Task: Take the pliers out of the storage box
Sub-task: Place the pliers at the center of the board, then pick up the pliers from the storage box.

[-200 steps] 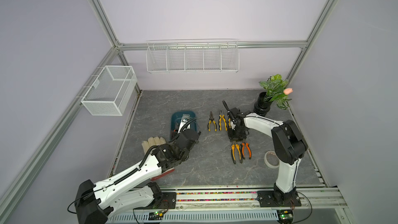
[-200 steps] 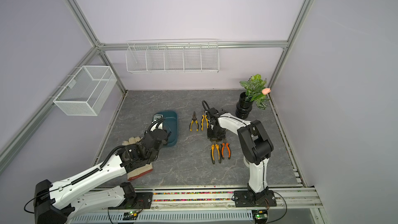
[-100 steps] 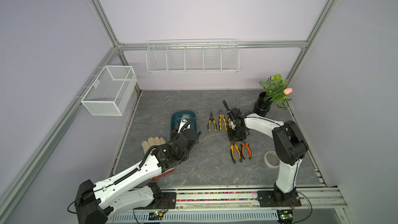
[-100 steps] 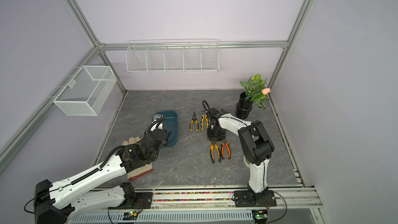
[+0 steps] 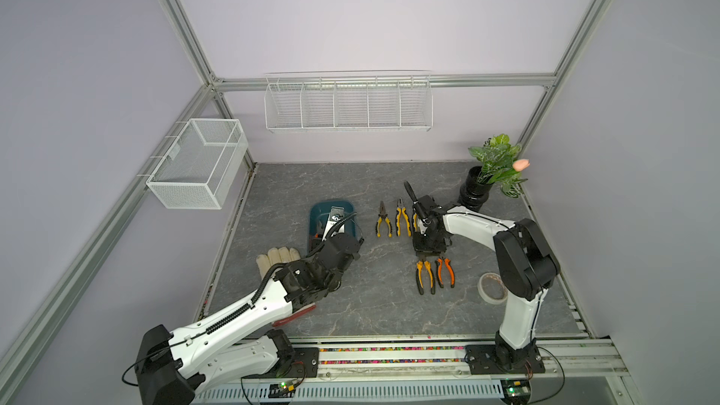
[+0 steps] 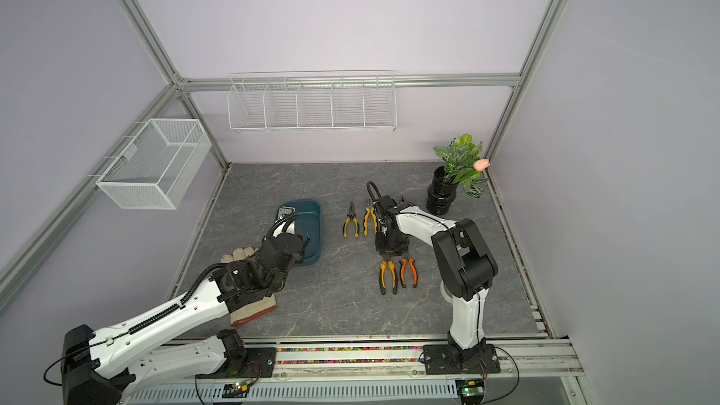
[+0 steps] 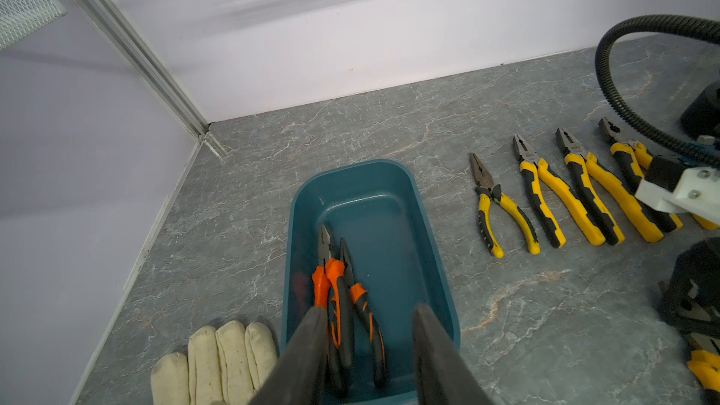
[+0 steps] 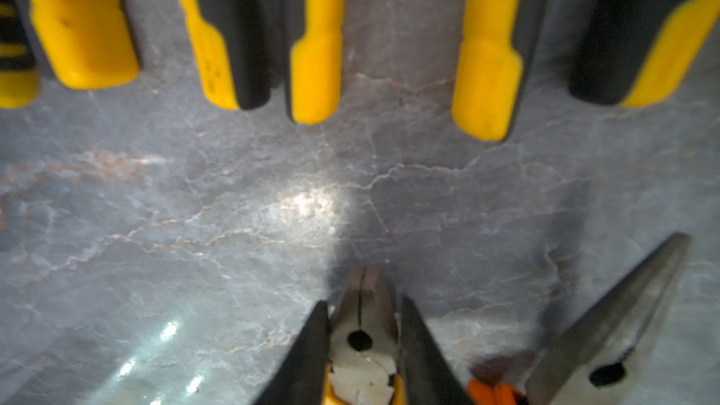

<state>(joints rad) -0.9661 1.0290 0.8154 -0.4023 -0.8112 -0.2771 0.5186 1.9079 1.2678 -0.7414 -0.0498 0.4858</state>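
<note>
In a top view: teal storage box (image 5: 316,210) on table (image 5: 350,305); loose pliers (image 5: 382,214) outside it.
Left wrist: box holds two orange pliers (image 7: 339,298); left gripper (image 7: 368,309) parted, empty, over them.
Right wrist: right gripper (image 8: 363,301) straddles a tabletop pliers head (image 8: 364,329); grip unclear.

In a top view, the tabletop (image 5: 382,313) lies open at lower centre; pliers (image 5: 383,220) and glove (image 5: 277,258) flank the storage box (image 5: 315,212).
</note>
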